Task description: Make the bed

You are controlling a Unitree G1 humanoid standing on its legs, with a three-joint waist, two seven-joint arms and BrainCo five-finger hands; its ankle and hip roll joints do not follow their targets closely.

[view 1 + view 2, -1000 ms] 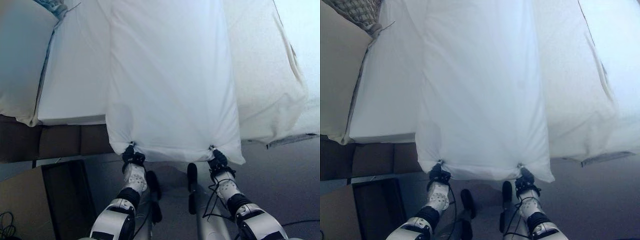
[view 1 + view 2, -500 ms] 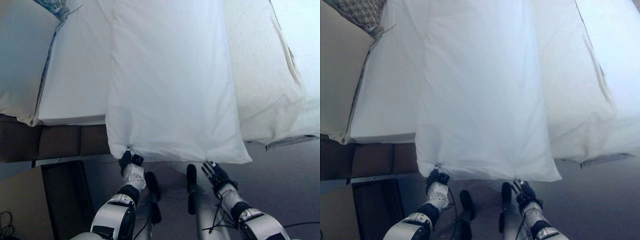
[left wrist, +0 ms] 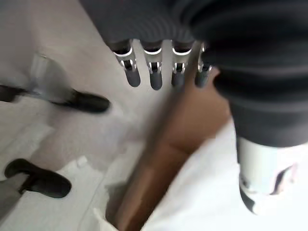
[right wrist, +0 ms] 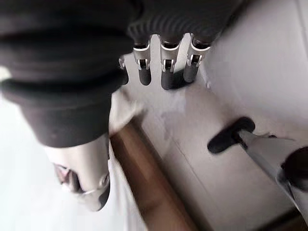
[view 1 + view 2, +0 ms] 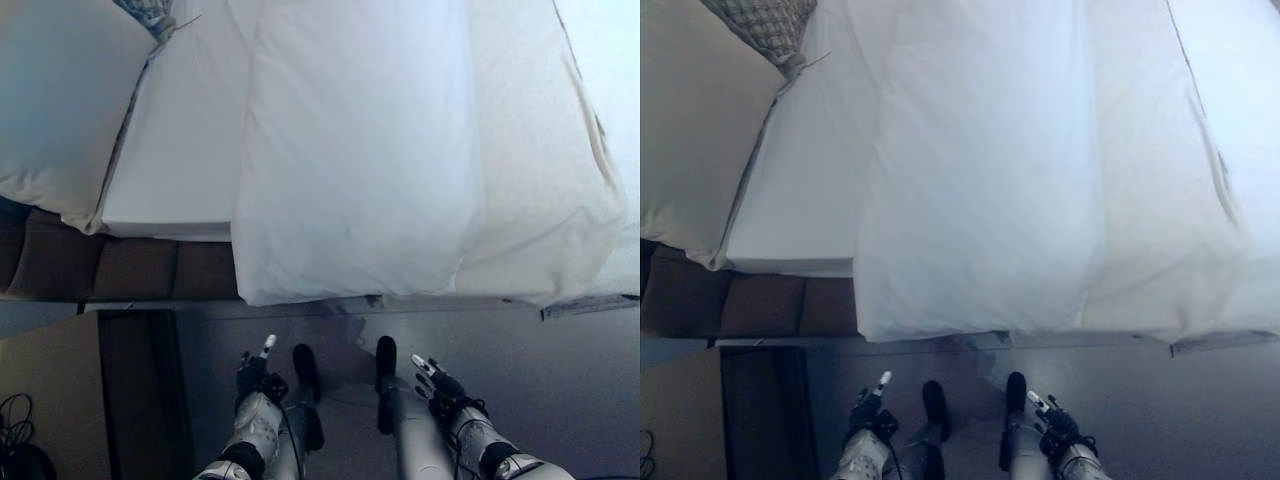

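White bedding covers the bed (image 5: 170, 170) in the left eye view; the duvet (image 5: 360, 150), gripped at its hem a second ago, now lies released with its edge draped over the bed's near side. Left hand (image 5: 258, 372) and right hand (image 5: 440, 385) hang below it, well apart from it. Wrist views show both hands' fingers straight and empty above the floor (image 3: 62, 130). Spreading looks nearly done. A cardboard box is on the floor at the left.
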